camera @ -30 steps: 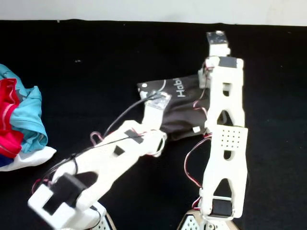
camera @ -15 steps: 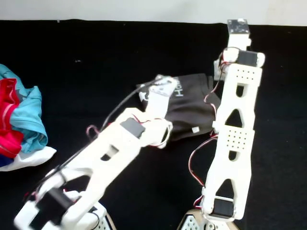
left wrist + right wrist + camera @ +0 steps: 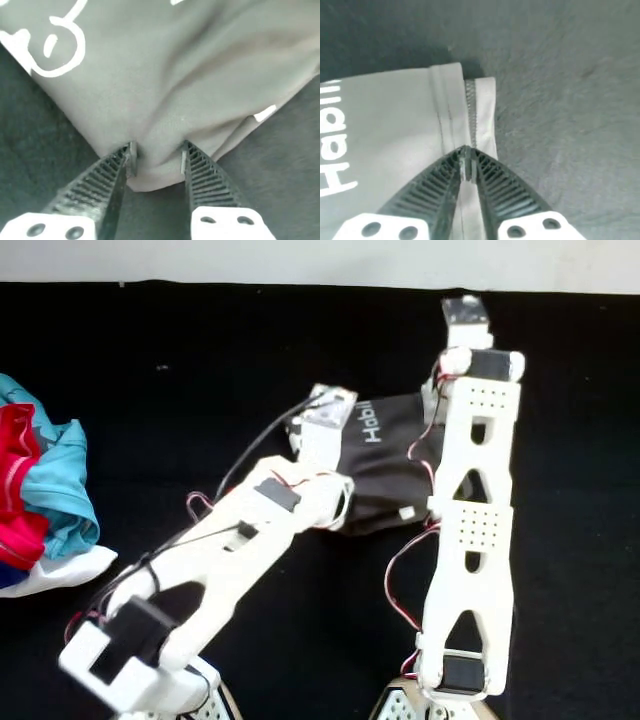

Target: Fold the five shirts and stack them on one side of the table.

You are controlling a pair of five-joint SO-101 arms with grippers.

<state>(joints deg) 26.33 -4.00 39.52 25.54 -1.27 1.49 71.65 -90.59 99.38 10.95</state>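
Observation:
A black shirt (image 3: 385,465) with white print lies folded in the middle of the black table (image 3: 180,360). My left gripper (image 3: 325,415) is at the shirt's left edge. In the left wrist view its fingers (image 3: 157,152) are part open over a corner of the shirt (image 3: 190,75). My right gripper (image 3: 437,398) is at the shirt's far right corner. In the right wrist view it (image 3: 466,164) is shut on the stitched hem of the shirt (image 3: 385,115). Both arms cover part of the shirt.
A loose pile of teal, red and white shirts (image 3: 45,490) sits at the table's left edge. The table's far edge (image 3: 300,284) runs along a white wall. Bare black tabletop lies between the pile and the arms.
The left gripper moved away from the arm bases along the shirt's left side. The right arm swung farther out and to the right, then came back. The shirt stayed about where it was.

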